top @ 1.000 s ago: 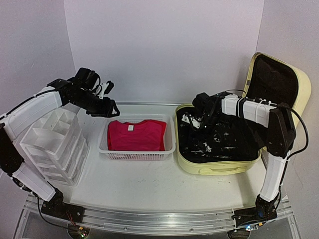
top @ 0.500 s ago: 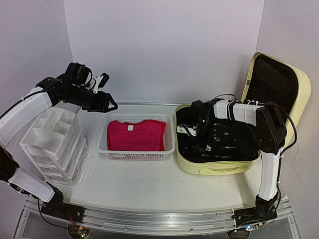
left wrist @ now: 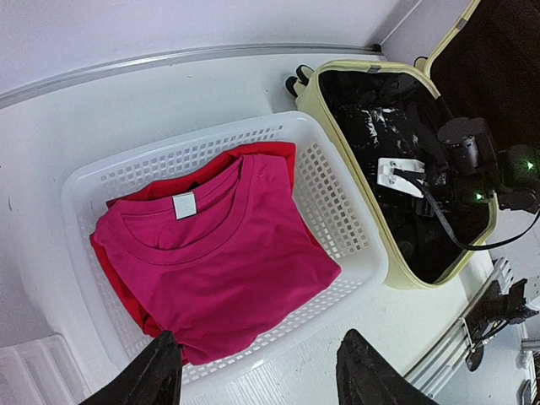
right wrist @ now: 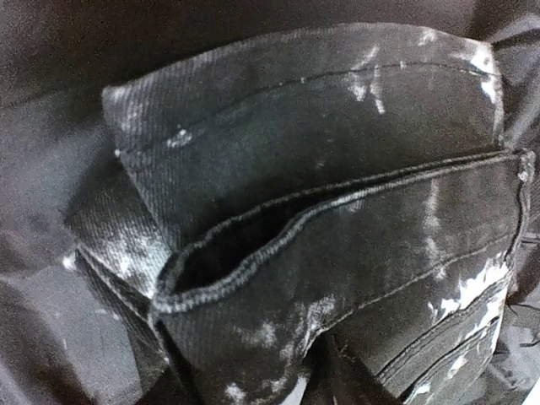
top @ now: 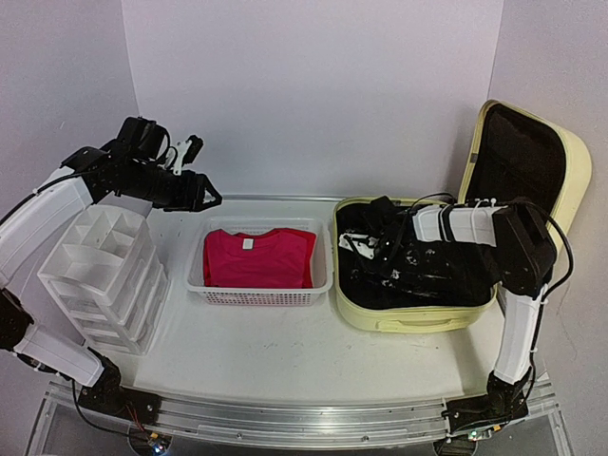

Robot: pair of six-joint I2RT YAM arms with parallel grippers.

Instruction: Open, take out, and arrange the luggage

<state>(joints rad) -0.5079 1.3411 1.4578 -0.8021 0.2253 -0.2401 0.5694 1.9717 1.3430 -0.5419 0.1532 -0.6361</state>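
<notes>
The scene is set on a white table [top: 285, 351] enclosed by plain pale walls [top: 313, 95].

Left arm [top: 57, 204]: it is raised over the left rear of the table, above the drawer unit [top: 100, 275], with the wrist directed down towards the basket [top: 266, 296]. The left gripper [left wrist: 266, 375] is held in the air, clear of everything. Its black fingers [left wrist: 160, 371] are seen well apart, and nothing is held between them.

Right arm [top: 518, 247]: it is bent over from the right side and reaches leftwards into the luggage [top: 418, 318]. The right gripper [top: 380, 249] is lowered into the dark clothing there. Its wrist view is filled by folded black jeans [right wrist: 337, 169] flecked with white. The fingers are only faintly made out against the dark cloth, but the jaws are part open; it cannot be told whether the jeans are gripped.

Containers:
- The luggage lies open on the right of the table, just beside the basket. Its lid [top: 570, 180] is stood up at the rear right, with the black lining exposed. The jeans are noted in the lower shell. Small black wheels [left wrist: 297, 80] are seen at its far left corner.
- The basket, of white mesh, is placed at the centre, and a folded pink shirt [top: 258, 256] is held in it.
- The drawer unit is white. Contents cannot be made out in its open top compartments.
</notes>
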